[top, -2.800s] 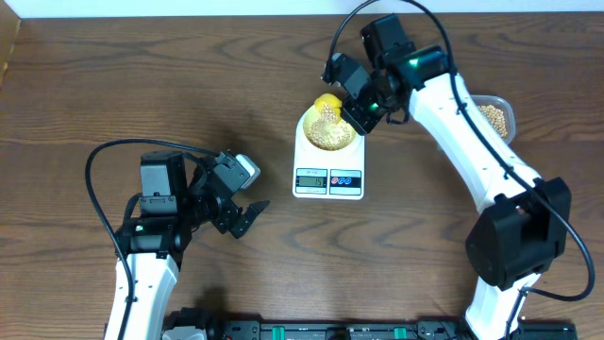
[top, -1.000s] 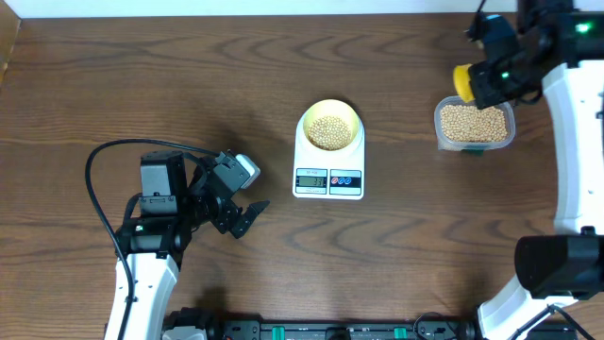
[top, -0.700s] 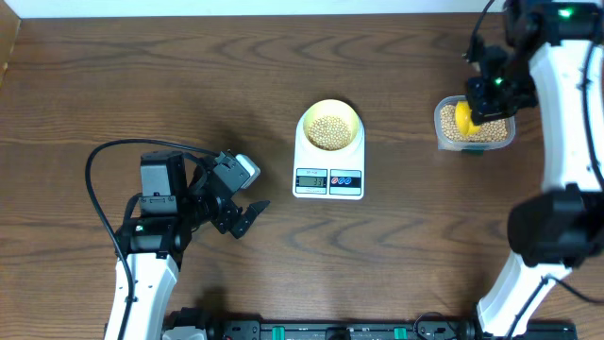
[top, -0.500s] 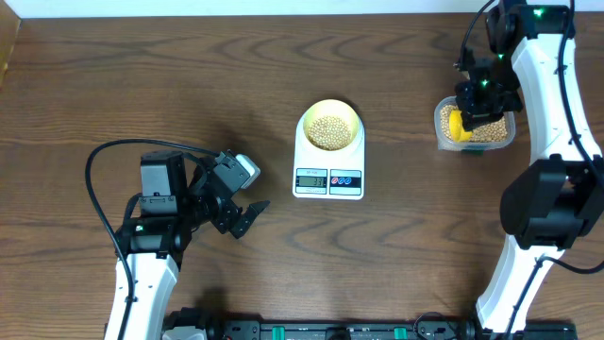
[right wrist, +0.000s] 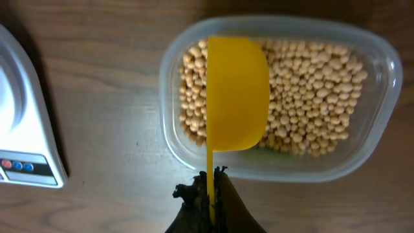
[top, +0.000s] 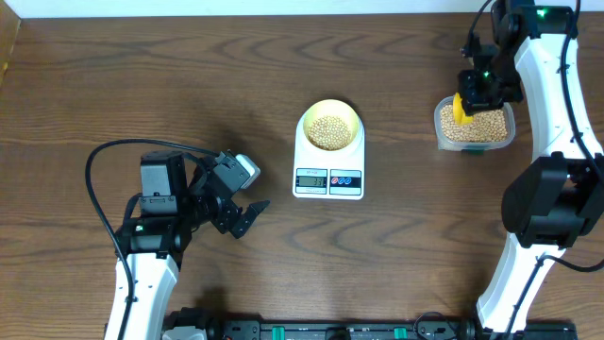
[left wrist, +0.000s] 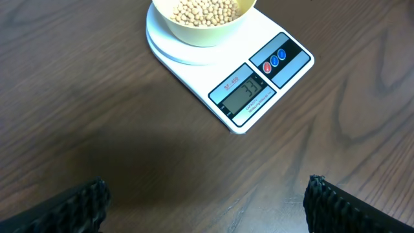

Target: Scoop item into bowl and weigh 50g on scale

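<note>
Right gripper (right wrist: 208, 192): fingers pressed together on the thin handle of the yellow scoop (right wrist: 237, 94), pinching it low so the scoop head reaches out ahead of the wrist. The head hangs over the clear tub (right wrist: 385, 71) near the table's (top: 113, 76) far right corner, above the left half of the beans (right wrist: 310, 97). No beans show on the yellow face turned to the wrist camera; whether the hollow faces down cannot be told. Judged step: lining up for another dip.

The bowl (left wrist: 194, 33) sits centred on the round platform of the scale (left wrist: 194, 68), mid-table toward the far edge, so each load registers directly. A heap of beans already lies in the bowl. The display (left wrist: 246, 94) faces the front edge and appears to read thirty-three, so the target looks unmet.

Left gripper (left wrist: 204, 200): fingers spread wide, holding nothing, parked near the front left. Its camera looks at the display, which suits reading the weight.

Next load should probably be small, to avoid overshooting.
</note>
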`<state>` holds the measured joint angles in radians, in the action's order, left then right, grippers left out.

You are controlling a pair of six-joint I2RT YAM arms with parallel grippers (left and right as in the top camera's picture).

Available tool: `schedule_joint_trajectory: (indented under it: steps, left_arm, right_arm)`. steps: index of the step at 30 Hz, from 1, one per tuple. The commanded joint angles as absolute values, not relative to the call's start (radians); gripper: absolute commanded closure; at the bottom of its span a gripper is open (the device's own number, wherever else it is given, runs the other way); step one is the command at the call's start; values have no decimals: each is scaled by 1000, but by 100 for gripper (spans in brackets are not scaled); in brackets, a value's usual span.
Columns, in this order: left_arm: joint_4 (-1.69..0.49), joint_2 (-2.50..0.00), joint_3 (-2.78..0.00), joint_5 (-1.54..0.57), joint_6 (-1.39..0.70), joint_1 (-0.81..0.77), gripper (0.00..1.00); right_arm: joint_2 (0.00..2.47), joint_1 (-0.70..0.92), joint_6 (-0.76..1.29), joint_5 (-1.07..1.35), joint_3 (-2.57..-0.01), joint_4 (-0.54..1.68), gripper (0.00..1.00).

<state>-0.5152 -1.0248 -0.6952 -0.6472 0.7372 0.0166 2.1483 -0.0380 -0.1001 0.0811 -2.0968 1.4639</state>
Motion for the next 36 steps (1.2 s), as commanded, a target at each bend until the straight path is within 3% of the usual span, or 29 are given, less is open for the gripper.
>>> schedule_joint_trajectory:
  steps: [1, 23, 36]
  left_arm:
    - [-514, -1025, -699, -642, 747, 14, 2]
    - [-514, -1025, -699, -642, 747, 14, 2]
    - [-514, -1025, -699, -642, 747, 14, 2]
  right_arm:
    - [2163, -47, -64, 77, -2076, 1454, 99]
    - [2189, -51, -49, 77, -2072, 1364, 99]
    - [2159, -59, -53, 83, -2077, 1435, 99]
